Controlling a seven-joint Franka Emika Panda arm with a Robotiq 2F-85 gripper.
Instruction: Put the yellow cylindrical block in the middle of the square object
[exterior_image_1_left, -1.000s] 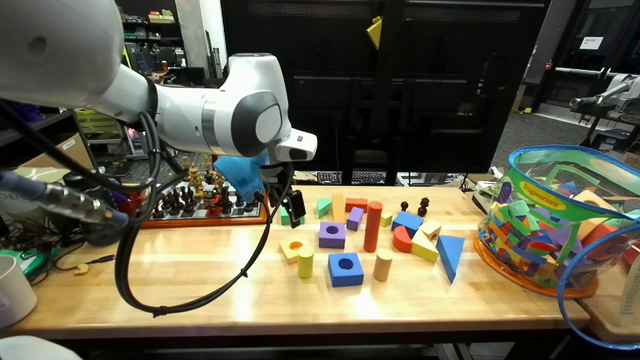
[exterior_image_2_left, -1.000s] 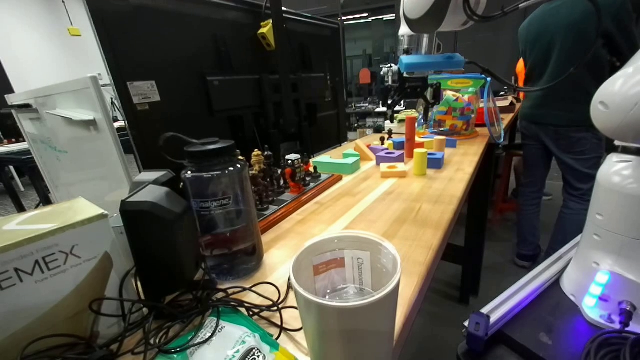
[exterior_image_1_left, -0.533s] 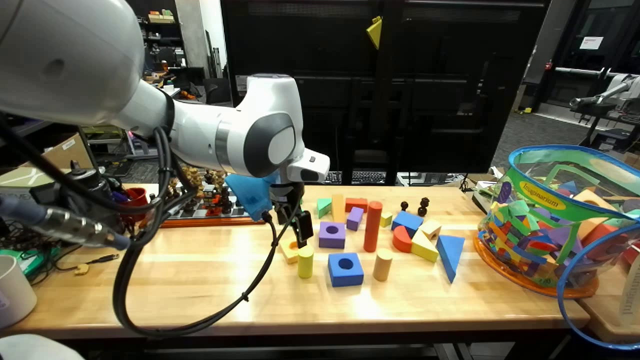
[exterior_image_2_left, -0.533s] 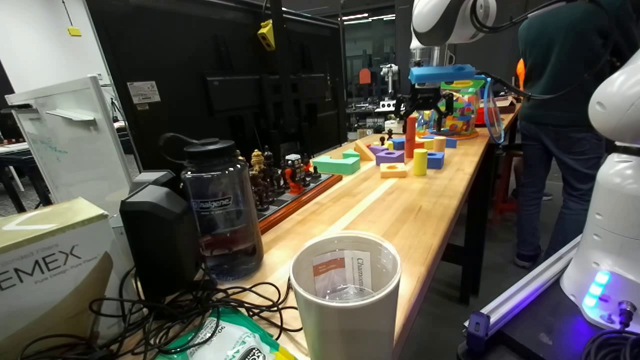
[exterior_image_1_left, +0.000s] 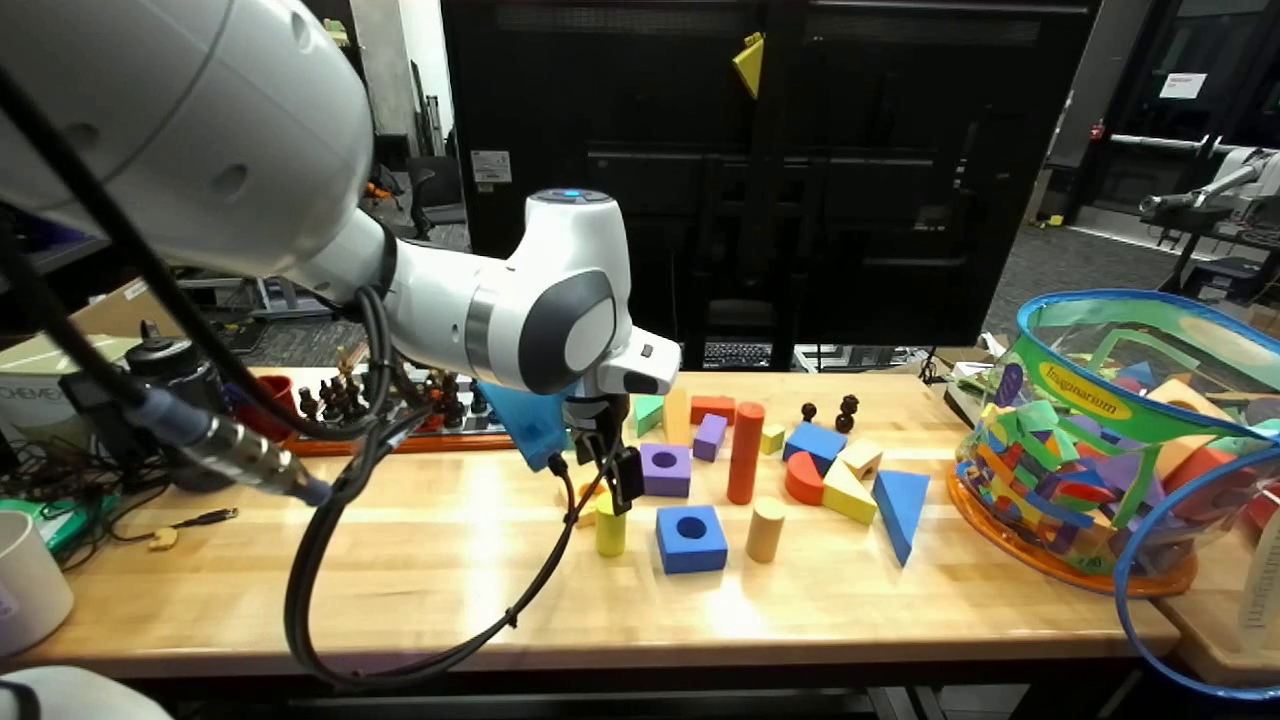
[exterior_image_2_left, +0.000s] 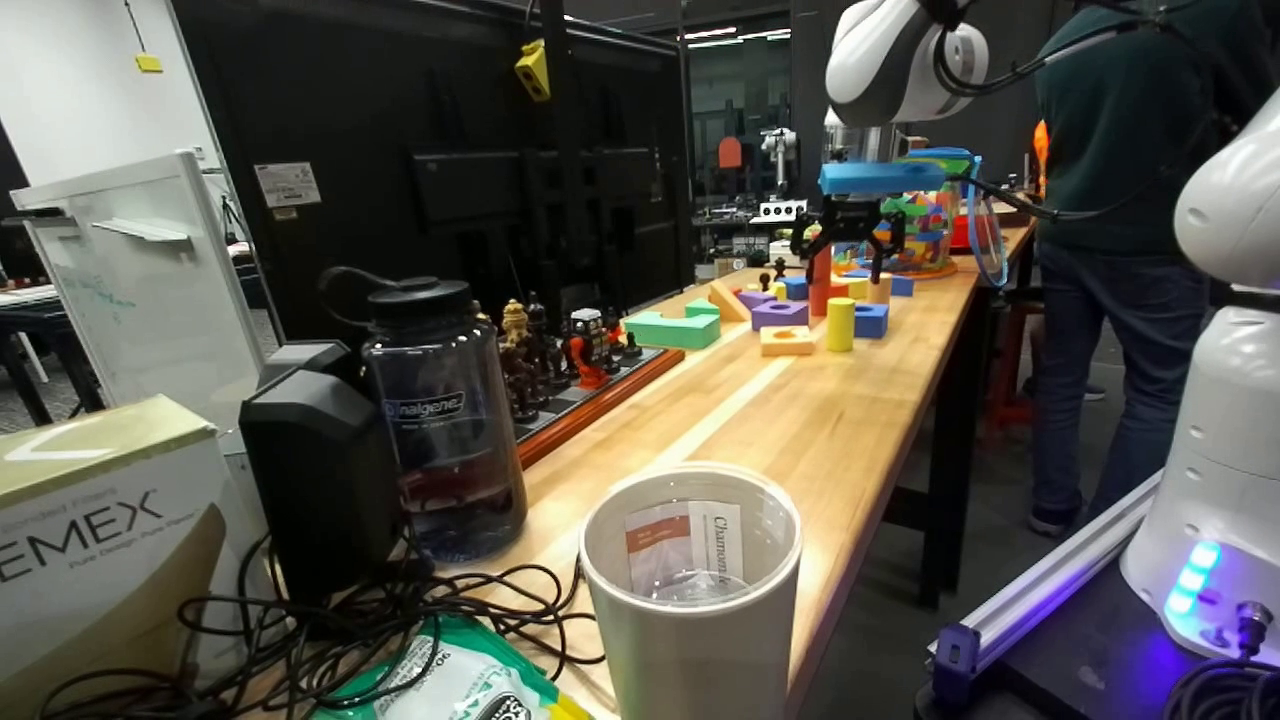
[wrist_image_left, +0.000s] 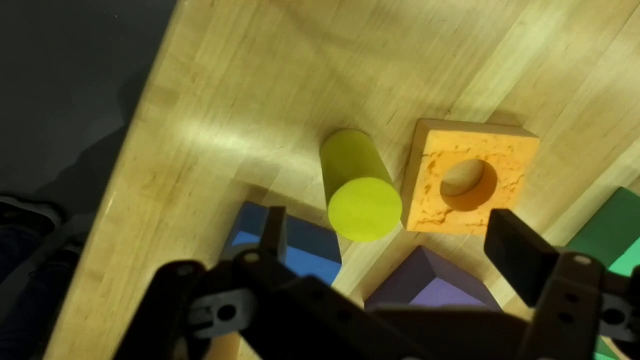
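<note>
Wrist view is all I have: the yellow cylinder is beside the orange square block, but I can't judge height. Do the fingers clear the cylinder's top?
Observer: In an exterior view, a gap shows between the fingers and the top of the yellow cylinder; they look higher.
Operator: Good. Anything tall that I'm missing?
Observer: Yes, a red cylinder stands upright near the purple holed block, taller than the yellow one.
Operator: And anything bulky?
Observer: A clear container with a green band stands on the table, colorful blocks inside.
</note>
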